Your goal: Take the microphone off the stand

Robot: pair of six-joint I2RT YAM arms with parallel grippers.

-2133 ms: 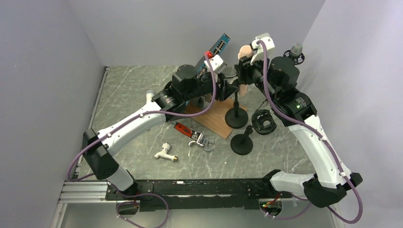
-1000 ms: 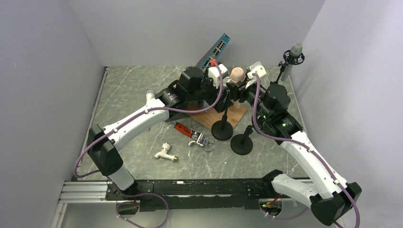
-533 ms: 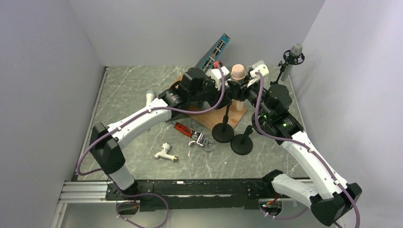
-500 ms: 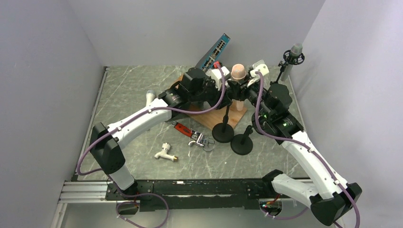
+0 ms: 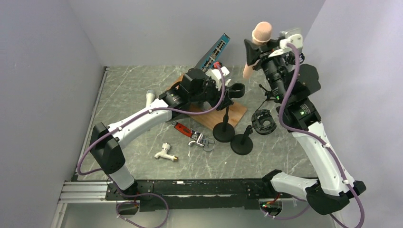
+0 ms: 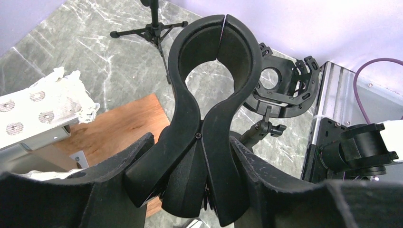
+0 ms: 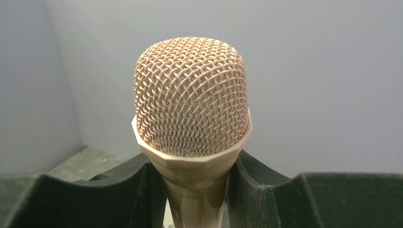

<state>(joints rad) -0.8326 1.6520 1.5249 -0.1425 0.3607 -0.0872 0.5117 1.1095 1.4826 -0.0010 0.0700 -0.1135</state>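
The beige microphone [image 5: 261,32] with its mesh head [image 7: 192,95] hangs high in the air at the back right, clear of the stand. My right gripper [image 5: 254,53] [image 7: 197,178] is shut on its neck just below the head. The black stand [image 5: 223,131] rests on its round base at the wooden board's front edge. Its spring clip [image 5: 236,89] [image 6: 190,118] is empty, with the ring closed. My left gripper [image 5: 226,93] [image 6: 199,159] is shut on the clip's handles, one finger on each side.
A second black stand [image 5: 242,142] is just right of the first, and a black shock mount [image 5: 263,121] [image 6: 283,85] lies beyond it. On the marble lie a wooden board [image 5: 209,115], a red wrench [image 5: 186,130] and a white tap [image 5: 166,153]. A blue network switch [image 5: 216,47] leans at the back.
My right gripper has lifted the microphone up and to the back right, out of the clip. The clip is now empty, and my left gripper stays at the clip.
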